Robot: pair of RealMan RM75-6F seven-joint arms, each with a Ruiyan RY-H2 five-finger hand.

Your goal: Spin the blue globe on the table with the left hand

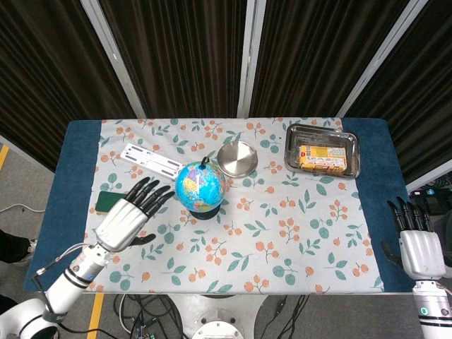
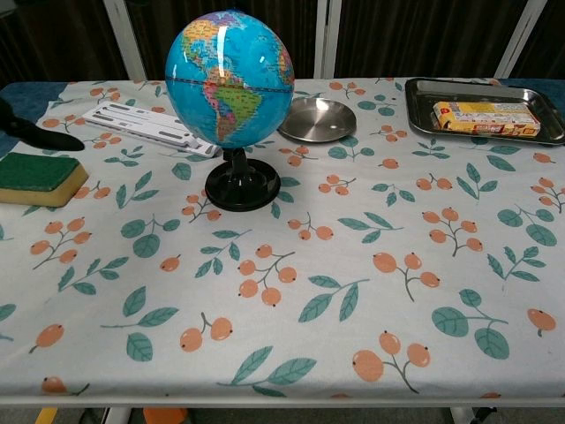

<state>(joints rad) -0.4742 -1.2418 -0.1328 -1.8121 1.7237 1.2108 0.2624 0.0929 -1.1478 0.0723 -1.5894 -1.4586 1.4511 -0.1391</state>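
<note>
Right, my left hand (image 1: 133,213) hangs above the table with fingers spread and nothing in it, just left of the globe (image 1: 200,186) and not touching it. In the chest view only a dark fingertip shows at the left edge, over the sponge (image 2: 35,177). The globe stands upright on its black base (image 2: 242,187) near the middle of the cloth, with the dish (image 1: 236,157) just behind it and the white strip (image 1: 150,160) to its left. My right hand (image 1: 417,244) waits off the table's right edge, fingers straight and apart, holding nothing.

I judge the step to be the reach in, with contact not yet made. To do it well I'd bring the fingertips to the ball's near-left side around its widest band, then brush sideways across the surface so it turns on its tilted axis. A push straight at the ball would load the stand; the base looks narrow, so I expect it could slide or tip toward the dish. I'd keep the palm clear of the sponge below, and keep the touch light and quick.
</note>
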